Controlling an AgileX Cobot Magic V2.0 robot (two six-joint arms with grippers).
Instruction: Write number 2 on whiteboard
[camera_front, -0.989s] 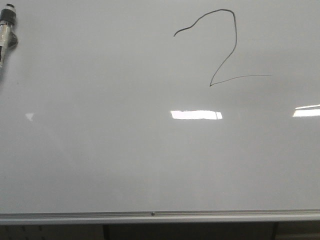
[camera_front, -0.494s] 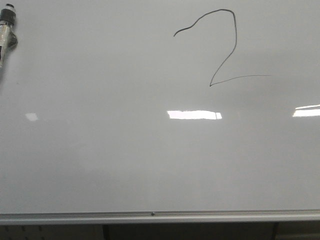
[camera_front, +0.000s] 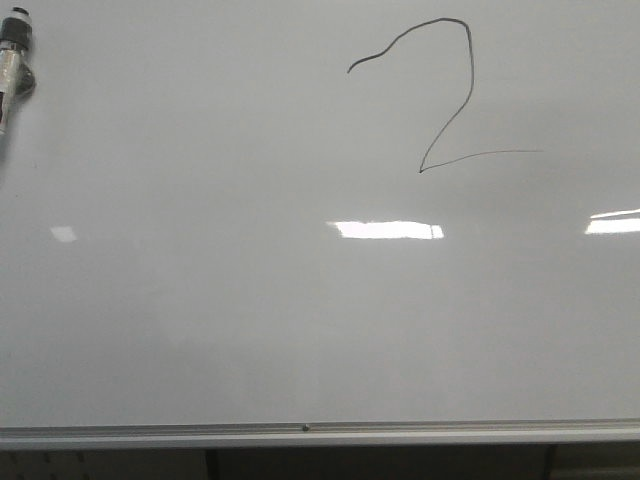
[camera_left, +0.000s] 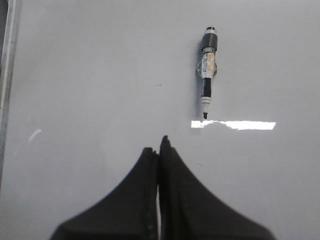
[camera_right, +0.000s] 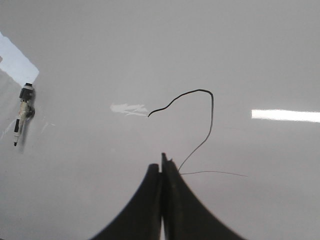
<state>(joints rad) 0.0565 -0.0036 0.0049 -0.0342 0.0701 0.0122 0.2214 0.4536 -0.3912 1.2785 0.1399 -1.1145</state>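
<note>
Fingers (camera_left: 159, 150) (camera_right: 162, 165) on both arms pressed together, holding nothing; thin hooked number 2 (camera_front: 455, 100) on glossy whiteboard (camera_front: 200, 320).

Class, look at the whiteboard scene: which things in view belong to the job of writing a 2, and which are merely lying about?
Belonging to the job:
- the whiteboard
- the number 2, already drawn
- the marker pen, lying on the board

Merely about:
- the silver rail along the board's lower edge
- light reflections on the board

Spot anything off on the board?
Marker lies uncapped on the whiteboard, far left of the 2, with neither gripper holding it. The 2's tail stroke is fainter than its hook. No damage visible.
</note>
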